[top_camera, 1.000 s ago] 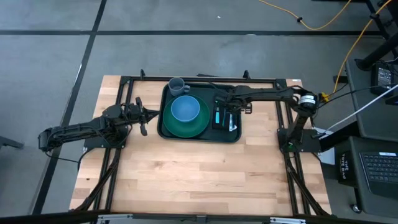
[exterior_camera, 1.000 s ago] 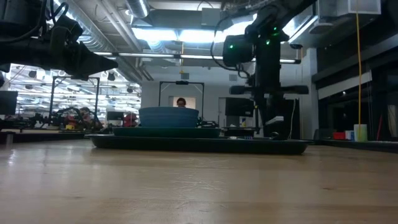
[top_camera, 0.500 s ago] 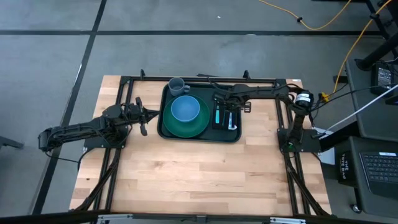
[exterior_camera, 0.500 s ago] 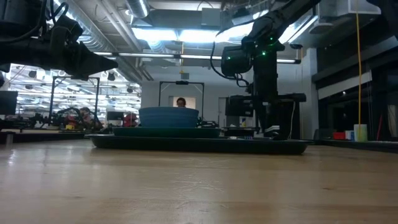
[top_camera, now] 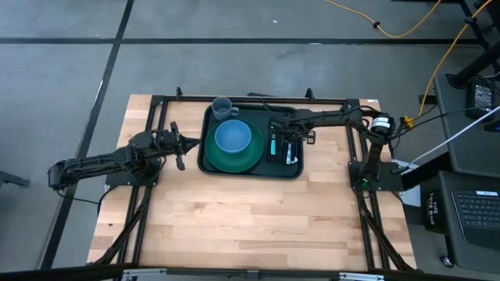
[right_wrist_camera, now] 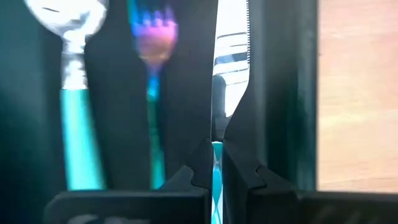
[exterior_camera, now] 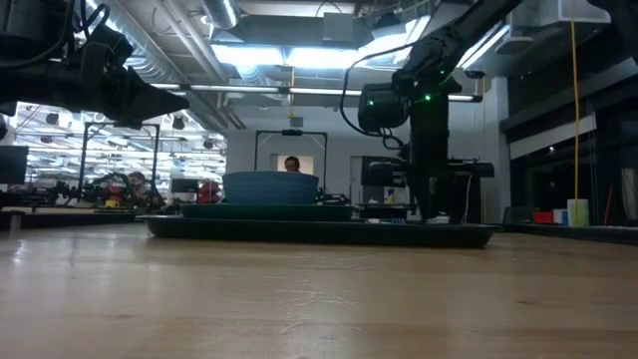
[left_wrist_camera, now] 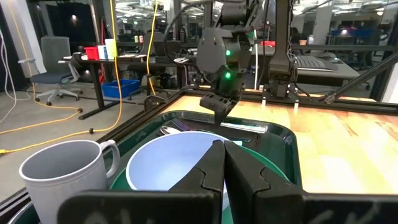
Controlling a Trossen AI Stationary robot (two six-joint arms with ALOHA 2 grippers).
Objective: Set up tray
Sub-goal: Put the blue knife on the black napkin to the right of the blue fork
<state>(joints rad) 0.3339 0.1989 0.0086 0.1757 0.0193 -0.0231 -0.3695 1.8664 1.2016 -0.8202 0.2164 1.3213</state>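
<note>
- Left gripper [top_camera: 180, 144] waits at the tray's nine o'clock, jaws together.
- Tray [top_camera: 209, 166] sits at the table's twelve o'clock, holding plate [top_camera: 248, 156], bowl [top_camera: 232, 136], mug [top_camera: 222, 107].
- Right gripper [top_camera: 286, 146] stands over the knife [right_wrist_camera: 229, 50], jaws nearly together astride its handle.

A light wooden table [top_camera: 250, 211] of butcher-block planks carries the scene, edged by a dark metal frame [top_camera: 148, 195] whose rails run along its far edge and down both sides. Directly on it lies the tray [top_camera: 251, 169], dark green with a raised rim, just beside and ahead of the left gripper [top_camera: 180, 151] and directly beneath the right gripper [top_camera: 282, 143]. The bases of both arms seem to stand on the tabletop too, though the frame partly hides them.
</note>
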